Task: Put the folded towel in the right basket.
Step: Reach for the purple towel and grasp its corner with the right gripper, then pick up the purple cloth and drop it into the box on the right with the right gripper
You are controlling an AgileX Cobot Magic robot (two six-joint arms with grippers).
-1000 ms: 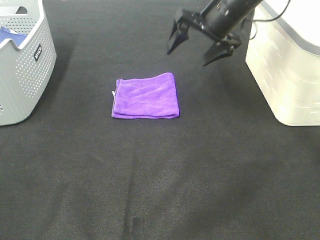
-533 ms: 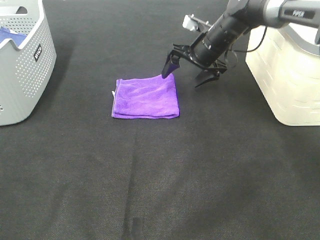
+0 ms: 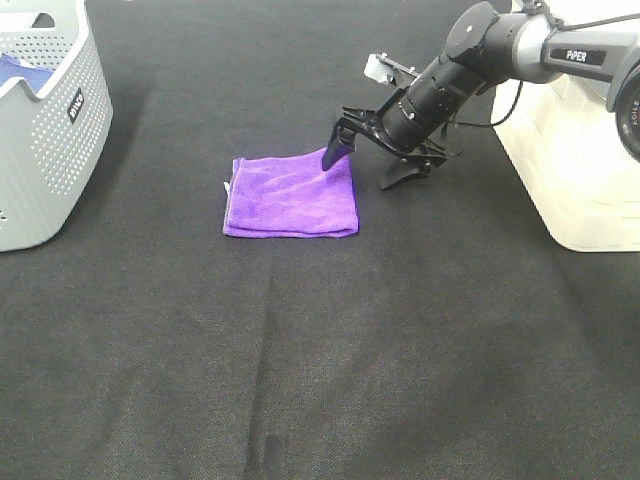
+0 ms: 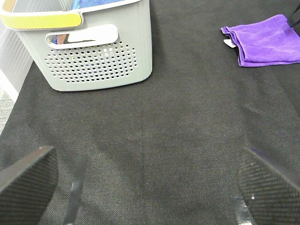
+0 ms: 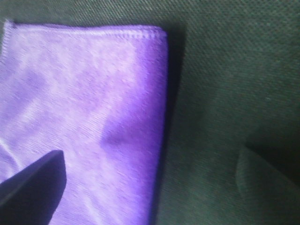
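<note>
1. Towel of purple microfibre, folded into a flat square [image 3: 291, 195], lies on the black woven table cover [image 3: 320, 350], between the two baskets and outside both.
2. Black right gripper [image 3: 360, 172] has its jaws spread wide and empty. It straddles the towel's edge near the far corner on the robot's right, with one finger over the purple cloth and the other over bare cover.
3. Grasping looks to be the step in hand. Press the tips down to the cover, then close so every folded layer is pinched, not just the top one. A shallow bite could let the towel unfold on lifting.
4. Cream plastic right basket [image 3: 580, 170] stands near; lift well above its rim before crossing.
5. Left gripper [image 4: 147, 185] hangs with fingers parted, holding nothing, well apart from the towel and near the grey perforated left basket [image 3: 50, 130].
</note>
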